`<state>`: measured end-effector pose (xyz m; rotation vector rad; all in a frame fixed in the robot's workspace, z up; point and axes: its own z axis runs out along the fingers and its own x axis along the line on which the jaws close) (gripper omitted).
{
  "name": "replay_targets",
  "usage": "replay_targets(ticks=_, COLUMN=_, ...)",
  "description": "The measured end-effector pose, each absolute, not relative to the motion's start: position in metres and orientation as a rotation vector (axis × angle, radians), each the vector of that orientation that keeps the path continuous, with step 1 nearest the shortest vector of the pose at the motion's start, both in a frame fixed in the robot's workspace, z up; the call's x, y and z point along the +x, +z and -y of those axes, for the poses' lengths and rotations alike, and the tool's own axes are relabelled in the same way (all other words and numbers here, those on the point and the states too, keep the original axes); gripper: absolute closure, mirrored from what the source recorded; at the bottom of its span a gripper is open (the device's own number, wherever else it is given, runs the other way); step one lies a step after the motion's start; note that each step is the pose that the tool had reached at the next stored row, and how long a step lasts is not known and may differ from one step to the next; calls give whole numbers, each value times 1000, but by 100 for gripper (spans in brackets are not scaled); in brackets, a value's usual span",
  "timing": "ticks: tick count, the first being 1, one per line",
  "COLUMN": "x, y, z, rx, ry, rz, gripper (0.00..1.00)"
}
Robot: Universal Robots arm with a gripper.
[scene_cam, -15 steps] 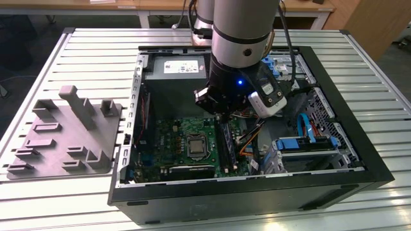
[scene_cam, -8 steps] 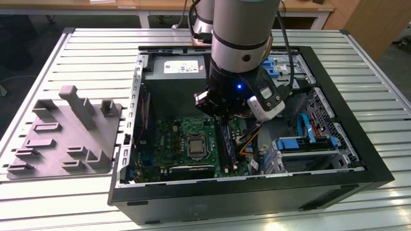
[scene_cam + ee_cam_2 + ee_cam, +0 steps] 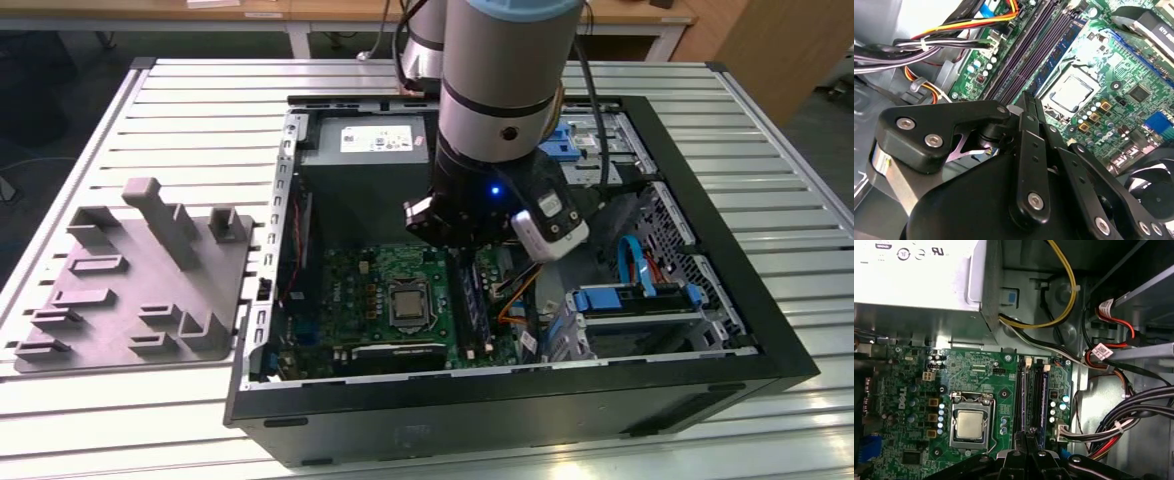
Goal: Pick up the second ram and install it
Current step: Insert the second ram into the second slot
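Hanging low over mobo slots (image 3: 1021, 57): gripper (image 3: 1028, 100), jaws pressed together; second ram (image 3: 1061, 50), blue, seated in slot betw CPU (image 3: 1071, 92) and cable bundle (image 3: 914, 47). Bundle crowds one side; drive cage (image 3: 641, 300), case walls (image 3: 507, 410) hem rest.

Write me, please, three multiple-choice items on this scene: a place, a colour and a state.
1. The gripper hangs over: A the motherboard; B a keyboard; C a sink.
2. The ram stick seated in its slot is: A red; B blue; C white.
3. The gripper's fingers are: A wide open; B shut; C missing.
Answers: A, the green board lies beneath it; B, it shows blue beside the dark slots; B, the fingers meet in the second wrist view.
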<state>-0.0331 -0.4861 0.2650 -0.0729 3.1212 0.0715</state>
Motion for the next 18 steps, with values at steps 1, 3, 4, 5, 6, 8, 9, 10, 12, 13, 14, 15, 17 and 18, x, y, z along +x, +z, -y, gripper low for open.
replay_targets(ticks=1, x=-33, y=264, z=486, rx=-64, ry=71, rz=-3121, gripper=89)
replay_targets(ticks=3, x=-32, y=263, z=487, rx=-51, ry=71, rz=-3121, gripper=89)
replay_targets(ticks=4, x=-32, y=262, z=487, rx=-47, ry=71, rz=-3121, gripper=89)
replay_targets(ticks=5, x=-31, y=262, z=487, rx=-44, ry=71, rz=-3121, gripper=89)
replay_targets(ticks=6, x=-29, y=262, z=487, rx=-43, ry=71, rz=-3121, gripper=89)
replay_targets(ticks=8, x=-27, y=261, z=487, rx=-42, ry=71, rz=-3121, gripper=89)
replay_targets(ticks=9, x=-27, y=260, z=487, rx=-42, ry=71, rz=-3121, gripper=89)
replay_targets(ticks=10, x=-27, y=259, z=487, rx=-42, ry=71, rz=-3121, gripper=89)
replay_targets(ticks=12, x=-27, y=257, z=488, rx=-42, ry=71, rz=-3121, gripper=89)
replay_targets(ticks=13, x=-27, y=256, z=489, rx=-42, ry=72, rz=-3121, gripper=89)
replay_targets(ticks=14, x=-27, y=255, z=489, rx=-42, ry=73, rz=-3121, gripper=89)
replay_targets(ticks=15, x=-27, y=254, z=490, rx=-42, ry=73, rz=-3121, gripper=89)
replay_targets(ticks=17, x=-27, y=253, z=490, rx=-42, ry=73, rz=-3121, gripper=89)
replay_targets(ticks=18, x=-27, y=252, z=490, rx=-42, ry=73, rz=-3121, gripper=89)
